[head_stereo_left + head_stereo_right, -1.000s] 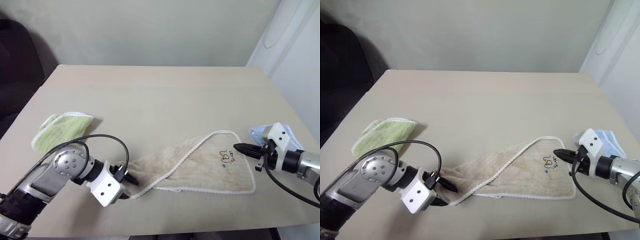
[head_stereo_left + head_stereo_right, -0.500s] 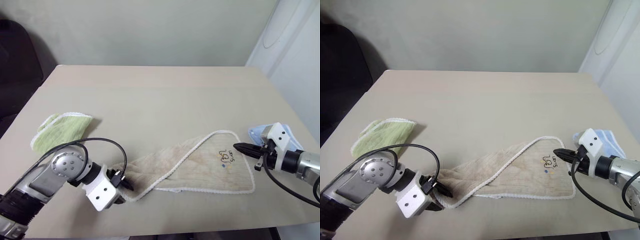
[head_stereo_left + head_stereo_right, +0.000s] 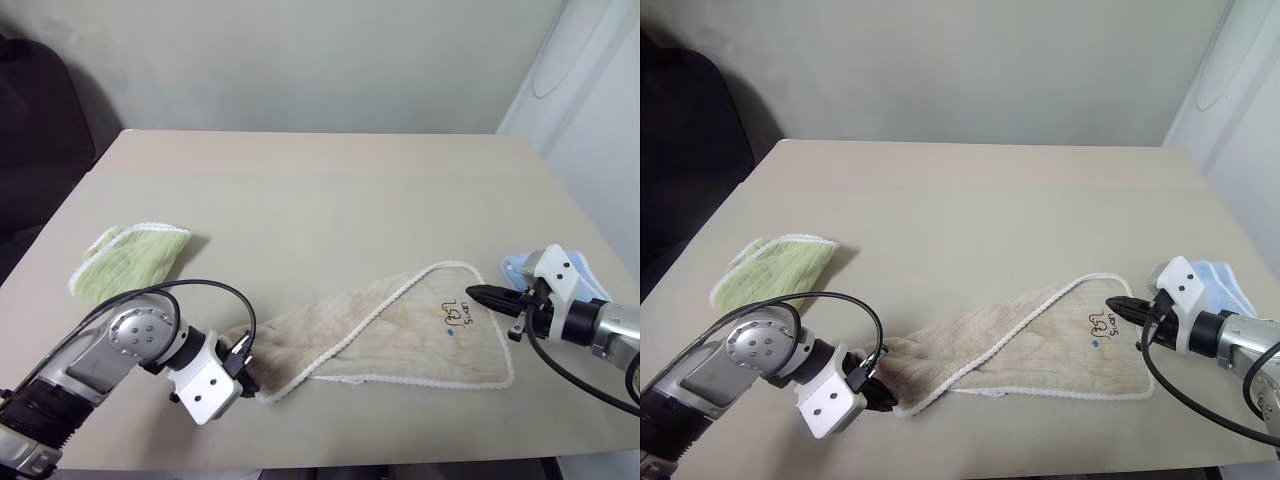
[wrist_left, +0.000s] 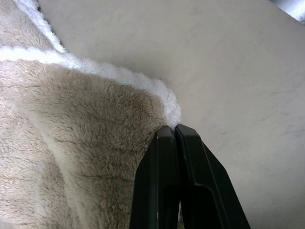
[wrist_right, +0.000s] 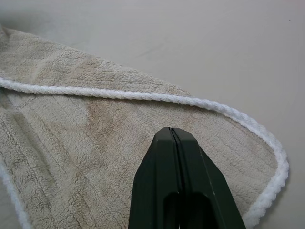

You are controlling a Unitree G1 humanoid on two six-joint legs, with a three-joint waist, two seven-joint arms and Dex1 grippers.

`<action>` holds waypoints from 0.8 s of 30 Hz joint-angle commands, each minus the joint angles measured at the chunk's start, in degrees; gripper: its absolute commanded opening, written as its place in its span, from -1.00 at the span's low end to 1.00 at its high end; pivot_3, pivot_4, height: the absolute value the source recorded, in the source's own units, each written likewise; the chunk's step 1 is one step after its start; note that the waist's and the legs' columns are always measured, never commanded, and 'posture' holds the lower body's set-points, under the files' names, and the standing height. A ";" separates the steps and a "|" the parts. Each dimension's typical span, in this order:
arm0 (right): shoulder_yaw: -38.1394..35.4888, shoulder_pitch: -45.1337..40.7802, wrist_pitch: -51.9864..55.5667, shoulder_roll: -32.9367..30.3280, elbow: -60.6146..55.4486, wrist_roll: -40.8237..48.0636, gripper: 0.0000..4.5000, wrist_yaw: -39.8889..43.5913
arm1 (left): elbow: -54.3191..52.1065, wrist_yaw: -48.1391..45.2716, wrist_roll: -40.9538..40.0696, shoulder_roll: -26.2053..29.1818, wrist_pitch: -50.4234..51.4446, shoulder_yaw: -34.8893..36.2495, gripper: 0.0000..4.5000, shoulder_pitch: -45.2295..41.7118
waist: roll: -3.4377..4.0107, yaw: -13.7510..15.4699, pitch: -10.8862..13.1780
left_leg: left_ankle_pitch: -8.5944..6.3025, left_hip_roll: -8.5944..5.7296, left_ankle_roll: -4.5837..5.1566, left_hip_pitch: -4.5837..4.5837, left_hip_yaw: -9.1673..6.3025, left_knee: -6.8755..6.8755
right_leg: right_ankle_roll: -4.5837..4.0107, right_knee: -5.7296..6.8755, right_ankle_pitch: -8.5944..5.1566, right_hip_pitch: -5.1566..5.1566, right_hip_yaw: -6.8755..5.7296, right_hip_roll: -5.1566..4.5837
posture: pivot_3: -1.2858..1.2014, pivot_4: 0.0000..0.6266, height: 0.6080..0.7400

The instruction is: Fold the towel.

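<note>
We see the towel [image 3: 400,335] stretched across the bench [image 3: 320,190] at lower centre, left gripper [image 3: 883,400] fingers pinching its lower-left corner, right gripper [image 3: 476,294] fingers closed empty above its logo corner, green cloth [image 3: 130,258] at left, blue cloth [image 3: 1220,275] behind the right arm.

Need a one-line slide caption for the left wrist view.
Left gripper shut at the corded corner of the beige towel on the table.

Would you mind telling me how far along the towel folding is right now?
Early stage. Done: the left gripper is shut on a corner of the towel. In hand: the right gripper is shut above the logo corner without gripping it. Left: the towel lies stretched in a loose, half-turned strip on the table, with no neat fold made yet.
</note>
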 commanded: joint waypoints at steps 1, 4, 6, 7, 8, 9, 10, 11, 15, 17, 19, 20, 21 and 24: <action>-0.68 -1.20 -0.37 -0.17 -1.37 0.70 -1.00 -0.51 | -2.43 1.36 -4.22 -0.94 4.42 1.13 -0.99 0.38 | 0.00 0.00 0.00 | 0.00 0.00 0.00 0.00 0.00 0.00 | -0.05 0.00 0.03 0.00 0.00 0.00 | 0.03 -0.52 1.00; -0.65 -1.43 -0.37 -0.22 -1.23 0.68 -1.00 -0.45 | -8.12 3.92 -14.31 -2.29 18.52 4.10 -0.99 0.20 | -0.11 -0.02 0.04 | 0.01 0.00 0.00 -0.02 0.01 0.00 | -0.11 0.00 0.07 0.00 -0.01 0.00 | 0.03 -0.52 1.00; -0.66 -1.38 -0.35 -0.22 -1.31 0.68 -1.00 -0.43 | -11.12 5.06 -20.50 -2.36 26.95 6.41 -0.99 -0.52 | -0.25 -0.07 0.07 | 0.01 0.01 -0.01 -0.05 0.02 0.00 | -0.11 0.00 0.07 -0.01 -0.02 0.00 | 0.03 -0.52 1.00; -0.65 -1.39 -0.33 -0.21 -1.34 0.68 -1.00 -0.42 | -12.14 5.47 -22.89 -2.15 30.38 7.55 -0.99 -0.83 | -0.25 -0.16 0.07 | 0.02 0.02 -0.02 -0.03 0.02 0.00 | -0.11 0.00 0.09 -0.01 -0.03 0.00 | 0.03 -0.52 1.00; -0.63 -1.41 -0.30 -0.22 -1.34 0.69 -1.00 -0.40 | -12.71 5.59 -24.83 -1.81 33.16 8.75 -0.99 -0.99 | -0.24 -0.21 0.07 | 0.02 0.03 -0.02 -0.02 0.02 0.00 | -0.10 0.00 0.09 0.04 -0.05 0.00 | 0.03 -0.52 1.00; -0.61 -1.47 -0.29 -0.24 -1.29 0.69 -1.00 -0.37 | -13.06 5.60 -26.24 -1.53 35.20 9.84 -0.99 -1.12 | -0.23 -0.29 0.07 | 0.02 0.03 -0.02 0.00 0.03 -0.01 | -0.10 0.00 0.09 0.07 -0.05 0.01 | 0.03 -0.52 1.00; -0.56 -1.59 -0.29 -0.29 -1.15 0.68 -1.00 -0.30 | -13.02 5.65 -27.33 -1.41 36.83 10.98 -0.99 -1.30 | -0.22 -0.36 0.08 | 0.02 0.03 -0.02 0.02 0.02 -0.02 | -0.10 0.00 0.09 0.09 -0.05 0.01 | 0.03 -0.52 1.00; -0.49 -1.70 -0.32 -0.34 -1.00 0.63 -1.00 -0.24 | -12.86 5.83 -28.17 -1.62 37.99 12.05 -0.99 -1.51 | -0.19 -0.42 0.08 | 0.02 0.03 -0.02 0.04 0.02 -0.02 | -0.09 0.00 0.09 0.10 -0.05 0.01 | 0.03 -0.52 1.00; 0.16 -2.41 -0.55 -0.25 -0.63 0.42 -1.00 -0.23 | -11.47 7.35 -29.60 -2.61 43.40 14.72 -0.99 -2.98 | -0.19 -0.53 0.10 | 0.03 0.04 -0.03 0.23 0.03 -0.03 | -0.02 0.00 0.05 0.17 -0.04 0.02 | 0.03 -0.52 1.00; 0.77 -3.12 -0.83 -0.12 -0.27 0.16 -1.00 -0.29 | -10.08 7.96 -28.30 -3.23 43.24 15.36 -0.99 -3.29 | -0.18 -0.52 0.09 | 0.04 0.03 -0.03 0.24 0.03 -0.02 | 0.08 0.00 -0.02 0.19 -0.03 0.02 | 0.03 -0.52 1.00; 1.66 -4.14 -1.19 0.05 0.19 -0.25 -1.00 -0.36 | -8.16 9.10 -28.42 -4.18 44.16 16.51 -0.99 -4.05 | -0.19 -0.51 0.09 | 0.05 0.03 -0.03 0.26 0.04 -0.02 | 0.10 0.00 -0.03 0.20 -0.02 0.02 | 0.03 -0.52 1.00; 2.11 -4.59 -1.35 0.10 0.38 -0.45 -1.00 -0.41 | -7.31 9.70 -28.96 -4.58 45.41 17.12 -0.99 -4.53 | -0.20 -0.51 0.10 | 0.05 0.04 -0.03 0.27 0.04 -0.02 | 0.10 0.00 -0.03 0.21 -0.02 0.02 | 0.03 -0.52 1.00; 2.68 -5.07 -1.53 0.15 0.60 -0.65 -1.00 -0.43 | -6.19 10.47 -29.84 -5.11 47.09 17.96 -0.99 -5.14 | -0.22 -0.51 0.11 | 0.06 0.04 -0.03 0.27 0.04 -0.02 | 0.10 0.00 -0.03 0.20 -0.02 0.02 | 0.03 -0.52 1.00; 4.52 -6.45 -2.16 0.51 1.42 -1.36 -1.00 -0.49 | -1.92 12.63 -29.03 -6.30 49.46 19.03 -0.99 -5.90 | -0.22 -0.50 0.11 | 0.11 0.04 -0.01 0.26 0.04 -0.02 | -0.07 0.01 0.08 0.20 -0.02 0.02 | 0.03 -0.52 1.00</action>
